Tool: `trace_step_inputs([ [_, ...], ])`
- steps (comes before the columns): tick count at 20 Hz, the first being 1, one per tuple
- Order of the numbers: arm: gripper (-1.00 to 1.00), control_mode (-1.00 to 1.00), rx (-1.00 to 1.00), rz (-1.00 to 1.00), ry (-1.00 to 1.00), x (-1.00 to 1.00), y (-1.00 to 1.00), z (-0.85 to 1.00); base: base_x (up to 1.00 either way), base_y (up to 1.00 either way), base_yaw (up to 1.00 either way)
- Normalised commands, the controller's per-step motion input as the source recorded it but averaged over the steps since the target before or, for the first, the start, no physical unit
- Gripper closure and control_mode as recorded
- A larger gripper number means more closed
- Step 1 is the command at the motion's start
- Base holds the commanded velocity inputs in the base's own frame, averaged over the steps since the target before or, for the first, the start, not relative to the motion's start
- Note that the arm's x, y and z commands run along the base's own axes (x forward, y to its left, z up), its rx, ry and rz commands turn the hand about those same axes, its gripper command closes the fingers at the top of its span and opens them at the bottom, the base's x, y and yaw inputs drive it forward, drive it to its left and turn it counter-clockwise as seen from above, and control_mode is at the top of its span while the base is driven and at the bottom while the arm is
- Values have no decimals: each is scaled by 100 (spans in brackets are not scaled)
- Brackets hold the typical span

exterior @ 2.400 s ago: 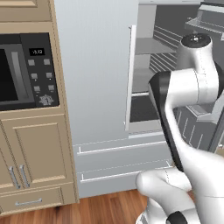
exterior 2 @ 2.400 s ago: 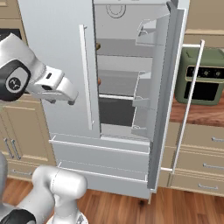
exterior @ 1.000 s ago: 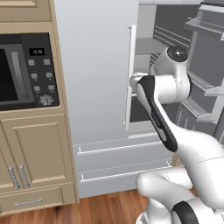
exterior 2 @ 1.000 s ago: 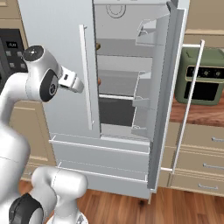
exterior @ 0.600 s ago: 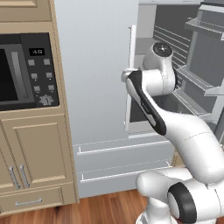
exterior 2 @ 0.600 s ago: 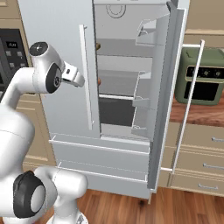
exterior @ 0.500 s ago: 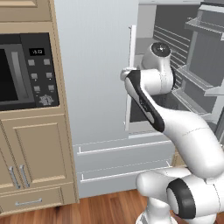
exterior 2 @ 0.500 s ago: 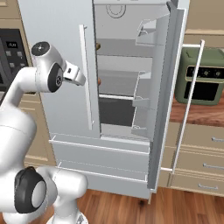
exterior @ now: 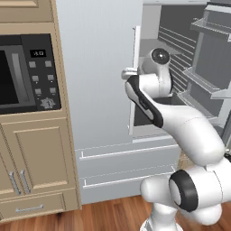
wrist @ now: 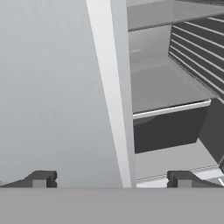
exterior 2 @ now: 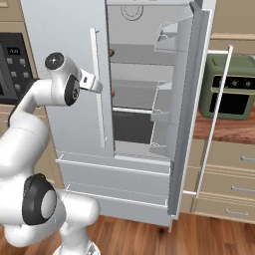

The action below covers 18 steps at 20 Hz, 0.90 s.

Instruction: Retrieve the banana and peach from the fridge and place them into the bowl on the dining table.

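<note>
Two claw (wrist: 111, 178) tips spread wide; arm swung leftward toward fridge (exterior 2: 64, 45) closed door.

Fridge (exterior 2: 64, 45): tall, pale silver-grey; right door swung open, left shut. Small orange-brown fruit, likely the peach (exterior 2: 114, 92), on middle shelf.

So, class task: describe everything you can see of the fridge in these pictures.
The fridge is tall, pale silver-grey and smooth. Its right door is swung wide open, with shelf bins on its inside and a long white bar handle. The left door is shut, with its own white bar handle. Inside are grey shelves and two small brownish things, too small to identify. Two drawers sit below. The open gripper is up close to the left handle.
</note>
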Motion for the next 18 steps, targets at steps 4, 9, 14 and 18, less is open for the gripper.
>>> trace_step_inputs([
  [4, -100, -100, 0, 0, 0, 55, -1, 0, 0, 0, 0],
  [9, -100, -100, 0, 0, 0, 51, -9, 0, 0, 0, 0],
  [14, -100, -100, 0, 0, 0, 45, -12, 0, 0, 0, 0],
  [18, -100, -100, 0, 0, 0, 47, -6, 0, 0, 0, 0],
])
